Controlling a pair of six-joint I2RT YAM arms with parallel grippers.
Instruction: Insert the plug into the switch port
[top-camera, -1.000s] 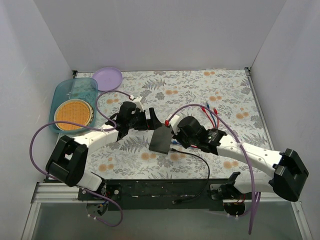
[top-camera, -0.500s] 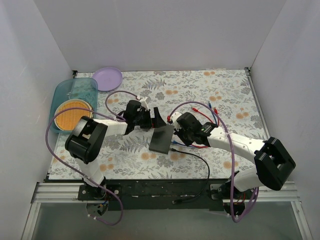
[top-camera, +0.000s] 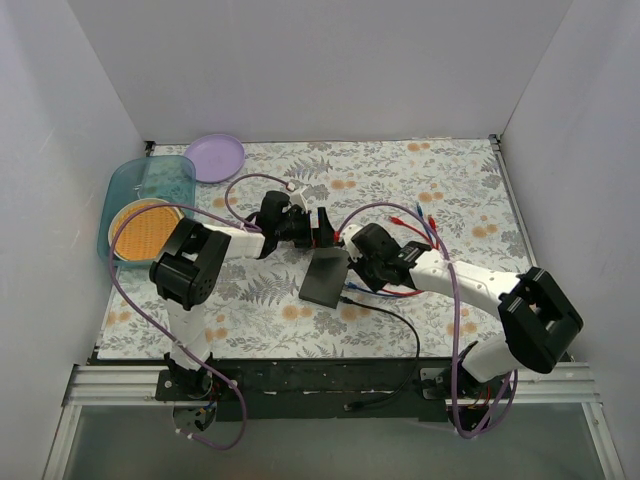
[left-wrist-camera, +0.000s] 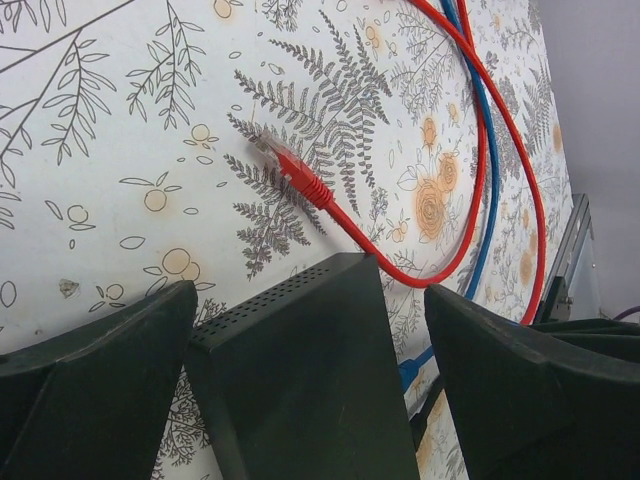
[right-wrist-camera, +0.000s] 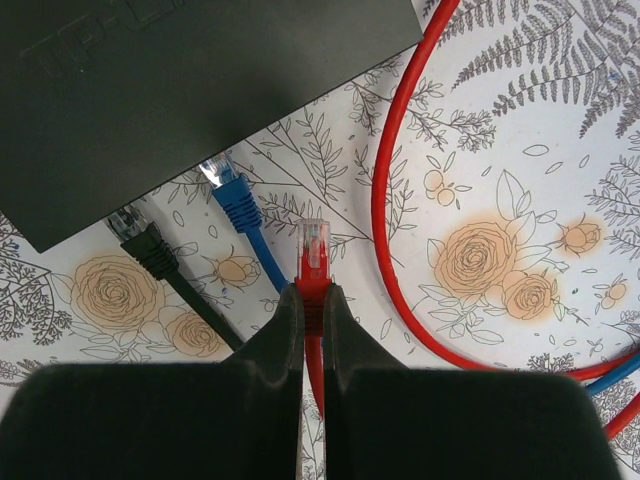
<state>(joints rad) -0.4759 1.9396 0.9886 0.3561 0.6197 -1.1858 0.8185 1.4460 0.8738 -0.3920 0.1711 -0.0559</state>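
You held the red plug (right-wrist-camera: 314, 245) tight in the right gripper (right-wrist-camera: 312, 300), aimed at the switch (right-wrist-camera: 180, 90) upper left, with the left gripper (left-wrist-camera: 310, 335) wide open around that box, maybe to steady it.

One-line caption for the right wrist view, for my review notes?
Right gripper pinches the red plug, tip aimed at the switch, blue plug and black plug alongside.

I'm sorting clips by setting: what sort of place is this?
Probably a robot test cell: white walls enclose a floral-clothed table, the left arm and right arm are bolted at its near edge, and a switch lies between them.
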